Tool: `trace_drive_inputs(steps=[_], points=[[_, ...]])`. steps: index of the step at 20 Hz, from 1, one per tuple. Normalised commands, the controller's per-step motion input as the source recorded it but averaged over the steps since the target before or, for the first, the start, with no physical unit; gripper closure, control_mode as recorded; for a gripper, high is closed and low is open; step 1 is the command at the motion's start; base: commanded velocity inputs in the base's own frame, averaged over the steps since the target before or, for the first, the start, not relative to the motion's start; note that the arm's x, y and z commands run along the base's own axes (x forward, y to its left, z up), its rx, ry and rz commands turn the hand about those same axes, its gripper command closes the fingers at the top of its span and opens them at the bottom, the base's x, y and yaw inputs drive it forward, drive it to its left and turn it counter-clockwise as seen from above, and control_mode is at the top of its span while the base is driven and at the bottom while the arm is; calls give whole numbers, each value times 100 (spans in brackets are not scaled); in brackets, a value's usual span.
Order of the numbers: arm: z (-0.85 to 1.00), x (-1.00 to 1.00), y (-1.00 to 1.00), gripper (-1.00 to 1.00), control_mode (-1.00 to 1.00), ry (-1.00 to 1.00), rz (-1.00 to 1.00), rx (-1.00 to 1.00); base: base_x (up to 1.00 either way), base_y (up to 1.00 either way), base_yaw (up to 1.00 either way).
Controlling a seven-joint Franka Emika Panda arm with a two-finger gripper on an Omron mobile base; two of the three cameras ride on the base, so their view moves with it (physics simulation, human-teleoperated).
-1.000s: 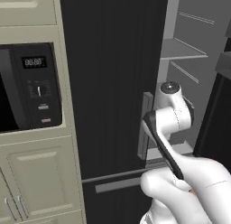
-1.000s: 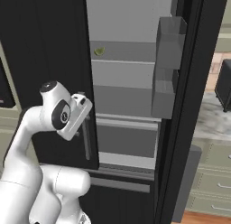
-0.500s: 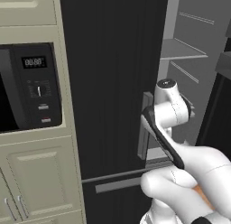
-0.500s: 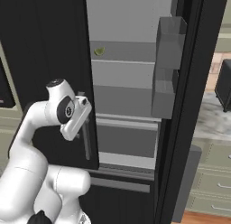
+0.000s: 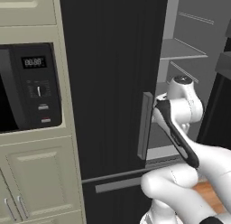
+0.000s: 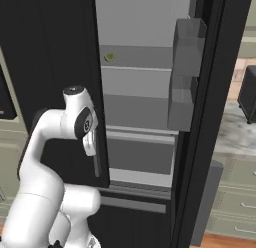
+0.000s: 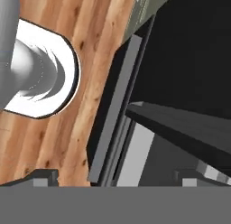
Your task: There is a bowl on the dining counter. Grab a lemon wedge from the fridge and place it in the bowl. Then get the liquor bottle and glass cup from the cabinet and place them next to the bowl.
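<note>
Black fridge door [image 5: 113, 78] is standing just beside the gripper [image 7: 115, 175], whose jaws are gaping wide and holding nothing, so in reaching for the lemon wedge [image 6: 109, 56] on the upper shelf [image 6: 137, 57] the arm is risking clipping that door edge.

Small greenish lemon wedge [image 6: 109, 56], too tiny for detail.

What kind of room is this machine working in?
Most likely a home kitchen: a tall black fridge stands open showing its shelves, a built-in microwave sits in cream cabinets, and a small lemon wedge lies inside.
</note>
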Motion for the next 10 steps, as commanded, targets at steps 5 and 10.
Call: trace_drive_inputs(steps=[5, 10], points=[[-1, -4, 0, -100, -100, -11, 88, -2, 0, 0, 0], [0, 11, 1, -100, -100, -6, 84, -6, 0, 0, 0]])
